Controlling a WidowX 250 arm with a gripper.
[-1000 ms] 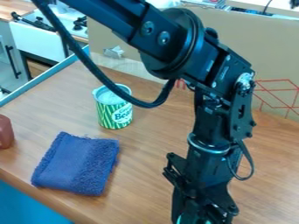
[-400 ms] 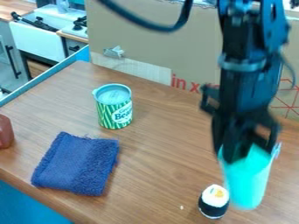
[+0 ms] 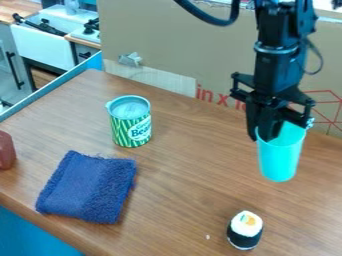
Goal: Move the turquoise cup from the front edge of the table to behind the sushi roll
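My gripper (image 3: 272, 136) hangs at the right of the camera view, shut on the rim of a turquoise cup (image 3: 280, 159). The cup is nearly upright, its bottom end pointing down over the brown table (image 3: 180, 170). Below it, near the front, a sushi roll piece (image 3: 244, 230) with a white top and dark wrap stands on the table. A green-and-white striped can (image 3: 131, 121) stands left of centre, towards the back. The folded blue cloth (image 3: 87, 187) lies in front of the can.
A brown-red object (image 3: 6, 150) sits at the left edge. Behind the table stands a cardboard panel (image 3: 180, 45). A blue edge (image 3: 50, 87) runs along the table's back left, with a toy kitchen beyond.
The gripper has moved up and back with the turquoise cup, away from the sushi piece. Earlier it was lower, near the front edge of the view. Can and cloth have stayed put.
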